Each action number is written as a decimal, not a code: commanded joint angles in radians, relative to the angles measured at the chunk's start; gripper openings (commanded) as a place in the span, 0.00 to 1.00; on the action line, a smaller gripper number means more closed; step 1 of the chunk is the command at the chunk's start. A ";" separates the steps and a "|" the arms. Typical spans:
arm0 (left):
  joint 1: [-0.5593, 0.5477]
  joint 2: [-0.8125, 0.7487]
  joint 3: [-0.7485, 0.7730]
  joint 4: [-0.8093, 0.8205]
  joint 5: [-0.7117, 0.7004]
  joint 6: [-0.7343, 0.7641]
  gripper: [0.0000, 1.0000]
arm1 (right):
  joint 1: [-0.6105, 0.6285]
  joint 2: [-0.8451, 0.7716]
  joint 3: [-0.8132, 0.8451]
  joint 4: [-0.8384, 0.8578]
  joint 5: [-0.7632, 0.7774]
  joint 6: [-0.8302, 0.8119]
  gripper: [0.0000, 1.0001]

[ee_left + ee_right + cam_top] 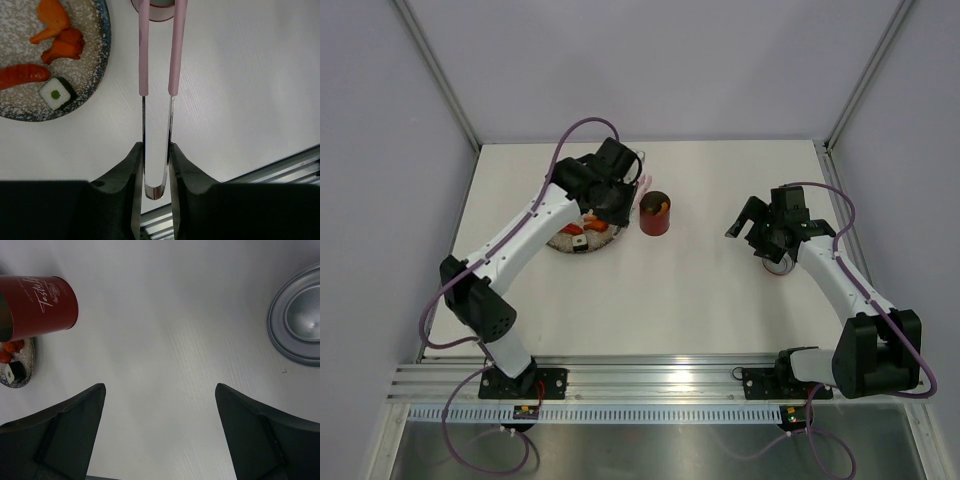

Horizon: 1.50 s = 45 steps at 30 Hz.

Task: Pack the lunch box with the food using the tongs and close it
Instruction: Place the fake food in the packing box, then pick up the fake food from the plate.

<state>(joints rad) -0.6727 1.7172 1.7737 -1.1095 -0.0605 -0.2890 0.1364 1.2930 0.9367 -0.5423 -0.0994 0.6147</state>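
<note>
Lunch box: Your red lunch box (656,214) stands upright and open on the white table (700,300). In the top view, something orange shows inside it.
Lid: The round lid (298,319) lies silver side up. It is at about 4 o'clock from the lunch box and well apart from it.
Food: The food (57,45) lies on the speckled grey plate (565,243). The plate is just beside the lunch box, at 9 o'clock from it.
Food pieces: You can see two orange pieces (50,20), a long red piece (22,75) and a white square piece (56,93) with a green dot.
Tongs: The pink tongs (143,55) point to 12 o'clock in your left wrist view. Their two thin arms reach over the lunch box rim. The tips are cut off by the edge of the picture.
Left gripper: Your left gripper (155,150) squeezes the tongs near their joined metal end, one finger on each arm.
Right gripper: Your right gripper (160,387) has its jaws wide apart with nothing between them. It hangs over bare table, at 3 o'clock from the lunch box.
</note>
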 commanded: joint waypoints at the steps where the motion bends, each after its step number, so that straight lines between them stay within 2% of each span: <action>1: 0.060 -0.077 0.010 0.027 -0.048 -0.013 0.00 | 0.002 -0.004 0.022 0.028 -0.014 -0.006 0.99; 5: 0.145 -0.093 -0.046 0.030 -0.027 -0.012 0.00 | 0.002 -0.006 0.016 0.035 -0.016 -0.004 1.00; 7: 0.214 -0.071 -0.068 0.017 -0.006 0.001 0.04 | 0.002 -0.004 0.016 0.036 -0.019 -0.004 0.99; 12: 0.317 0.007 -0.053 -0.036 -0.071 0.037 0.16 | 0.003 0.000 0.016 0.036 -0.022 -0.004 1.00; 16: 0.361 0.067 -0.025 -0.050 -0.130 0.040 0.24 | 0.002 -0.003 0.014 0.038 -0.019 -0.004 0.99; 21: 0.412 0.148 -0.003 -0.049 -0.133 0.037 0.24 | 0.002 -0.003 0.013 0.036 -0.019 -0.004 0.99; 29: 0.443 0.234 0.004 -0.012 -0.064 0.021 0.25 | 0.002 0.005 0.005 0.047 -0.023 -0.003 0.99; 38: 0.444 0.286 -0.003 -0.013 -0.098 0.013 0.27 | 0.002 0.012 0.004 0.053 -0.023 -0.001 1.00; 45: 0.444 0.303 -0.020 -0.013 -0.113 0.007 0.34 | 0.002 0.015 0.004 0.053 -0.025 -0.003 0.99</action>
<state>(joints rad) -0.2310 2.0228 1.7355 -1.1385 -0.1482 -0.2710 0.1364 1.3079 0.9367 -0.5171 -0.1001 0.6151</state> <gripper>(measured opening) 0.338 0.993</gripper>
